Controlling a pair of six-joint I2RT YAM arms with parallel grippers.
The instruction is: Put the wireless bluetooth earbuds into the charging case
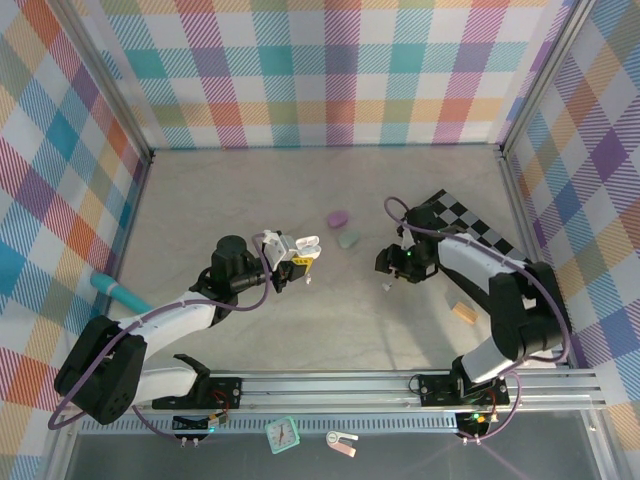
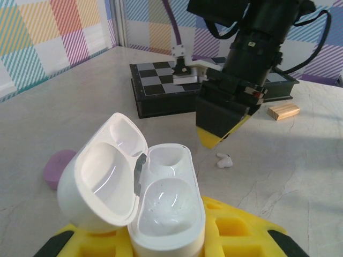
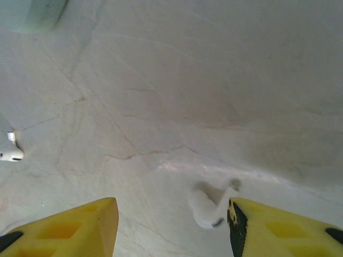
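Pale veined tabletop [image 1: 330, 200], plaid walls [image 1: 330, 70] around. Left gripper [image 1: 285, 262] clamped the open charging case [image 2: 161, 203]. Right gripper [image 3: 171, 225] stood parted, holding nothing, over a white earbud [image 3: 206, 210].

1. The walls [image 1: 320, 70] have checks of pink, blue, orange and green.
2. The table [image 1: 330, 320] is pale grey with thin lines.
3. The charging case [image 2: 166, 214] is shiny white.
4. The earbud [image 3: 206, 210] is white.
5. The right gripper [image 3: 171, 219] has yellow fingers [image 3: 69, 225].
6. The board [image 2: 161, 85] has black and white squares.
7. The block [image 2: 284, 111] is tan.
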